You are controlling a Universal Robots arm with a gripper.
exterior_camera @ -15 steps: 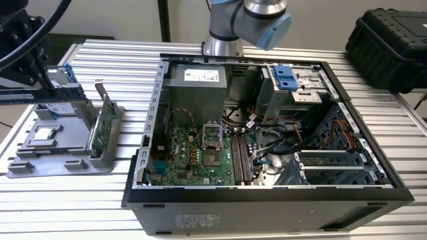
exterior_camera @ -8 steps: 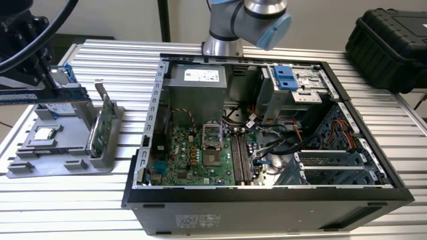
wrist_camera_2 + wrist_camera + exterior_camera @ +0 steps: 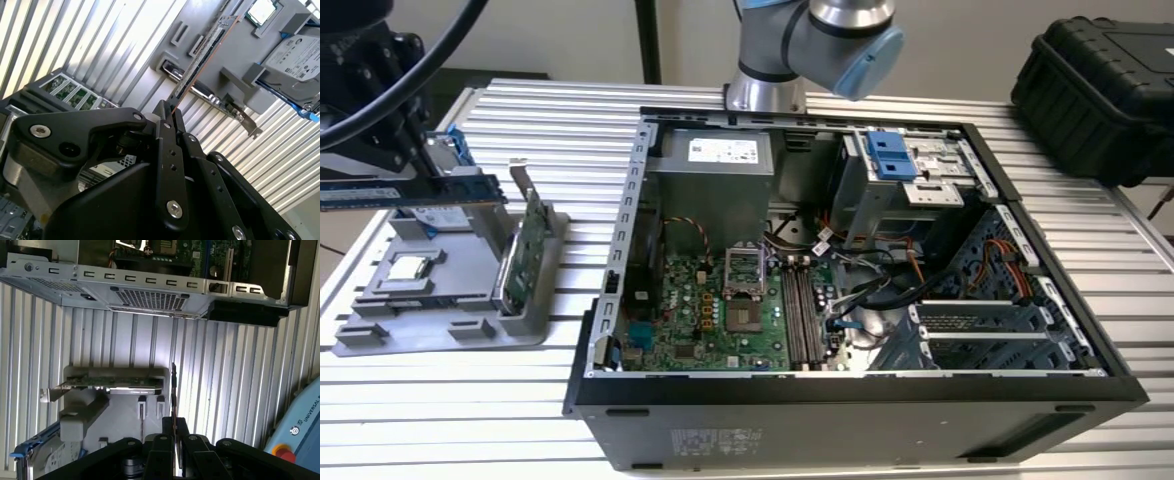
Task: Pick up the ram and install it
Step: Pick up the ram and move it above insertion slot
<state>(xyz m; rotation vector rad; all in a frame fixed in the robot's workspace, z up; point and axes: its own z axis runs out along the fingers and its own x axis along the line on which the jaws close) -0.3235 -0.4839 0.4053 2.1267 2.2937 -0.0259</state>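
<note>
Gripper (image 3: 172, 114) jaws clamp the ram (image 3: 447, 188) at exterior view's upper left, over gray holder tray (image 3: 460, 325) (holding green card (image 3: 520, 262), processor (image 3: 408, 268)); computer case (image 3: 854, 405) open.

A: The table (image 3: 534, 110) is ribbed bare metal, bright and glossy. The case (image 3: 854, 420) is matt black outside, dull grey metal inside.
B: The holder (image 3: 454, 320) is matt grey plastic. The gripper (image 3: 171, 107) is smooth satin black with shiny metal screws (image 3: 40, 131). The ram (image 3: 440, 187) is a thin blue-green board.
</note>
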